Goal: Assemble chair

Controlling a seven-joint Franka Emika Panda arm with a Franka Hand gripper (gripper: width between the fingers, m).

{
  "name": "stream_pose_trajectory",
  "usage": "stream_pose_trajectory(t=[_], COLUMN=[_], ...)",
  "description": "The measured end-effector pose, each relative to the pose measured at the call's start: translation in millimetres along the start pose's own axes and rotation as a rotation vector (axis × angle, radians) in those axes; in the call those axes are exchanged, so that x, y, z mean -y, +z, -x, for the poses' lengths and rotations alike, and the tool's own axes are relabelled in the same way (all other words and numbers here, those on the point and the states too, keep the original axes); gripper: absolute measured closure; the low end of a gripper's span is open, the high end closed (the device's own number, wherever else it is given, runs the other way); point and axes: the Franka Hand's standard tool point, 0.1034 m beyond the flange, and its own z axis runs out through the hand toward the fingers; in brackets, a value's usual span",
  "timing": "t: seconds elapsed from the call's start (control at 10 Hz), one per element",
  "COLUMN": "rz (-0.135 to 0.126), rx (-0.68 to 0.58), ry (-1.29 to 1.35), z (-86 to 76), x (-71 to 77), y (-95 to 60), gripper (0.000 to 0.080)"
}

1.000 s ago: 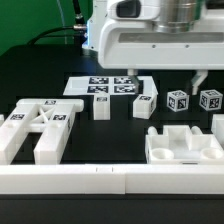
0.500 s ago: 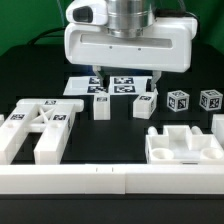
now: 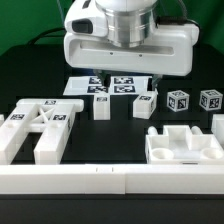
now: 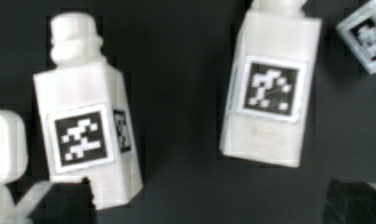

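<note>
Above the black table (image 3: 110, 140), the white 2-finger gripper (image 3: 125, 78) is held over the two bar legs, clear of every part. Its dark fingers (image 3: 156, 76) are spread wide apart and nothing is gripped between them.

The chair is seen only as loose white blocky plastic parts, none joined, most of them marked with black-and-white square tags. The slotted back frame (image 3: 35, 125) is laid flat toward the exterior view's left. Just in front of the marker board, the first bar leg (image 3: 101, 106) is laid flat and the second bar leg (image 3: 145, 104) is set apart from it, slightly tilted. Toward the exterior view's right, the first tagged cube (image 3: 178, 100) and the second tagged cube (image 3: 210, 98) are placed side by side without touching. The recessed seat block (image 3: 185, 145) is set in front of them. A long white rail (image 3: 110, 180) is laid across the front of the table.

From the wrist view, two pegged legs are seen from above, well apart on the black surface. Which is the first bar leg cannot be told.
</note>
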Motion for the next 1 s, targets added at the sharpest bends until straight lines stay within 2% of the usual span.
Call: stream_pose_trajectory(t=[0.2,0.3,0.4,0.5,0.6,1.0], rz=[0.015,0.019,0.015,0.0,-0.028,-0.025], rx=[0.124,0.153,0.148,0.142,0.143,0.162], ry=[-0.001,0.0,-0.031,-0.074,-0.073,-0.061], z=[4.0,0.8,-2.5,-4.2,-5.5,-3.0], x=[-4.1,-4.1,-3.2,-2.3,-2.2,-0.9], y=[4.4,5.2,4.8,3.4,2.3,5.2], gripper=[0.0151,0.0151,0.0151,0.0151,0.0151,0.0151])
